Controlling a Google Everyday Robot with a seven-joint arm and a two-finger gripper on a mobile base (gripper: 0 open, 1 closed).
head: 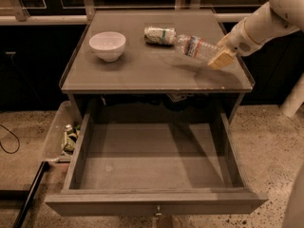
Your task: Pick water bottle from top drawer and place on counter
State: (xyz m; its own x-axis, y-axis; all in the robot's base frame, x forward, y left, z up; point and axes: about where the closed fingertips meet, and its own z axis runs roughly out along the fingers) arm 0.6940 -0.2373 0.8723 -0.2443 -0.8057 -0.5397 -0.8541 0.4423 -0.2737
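Note:
My gripper (217, 54) is at the right side of the counter (142, 72) and is shut on the water bottle (197, 47). The bottle is clear and ribbed with a pale label; it lies nearly on its side in the air just above the counter, its free end pointing left toward the white-and-green packet (159, 35). The top drawer (152, 167) stands pulled out below the counter, and its inside shows bare wood. My white arm (266, 20) comes in from the upper right.
A white bowl (108, 45) stands on the counter's left part. A clear plastic bin (64, 136) with small items hangs at the drawer's left side. A white post (294, 96) stands at the right on the speckled floor.

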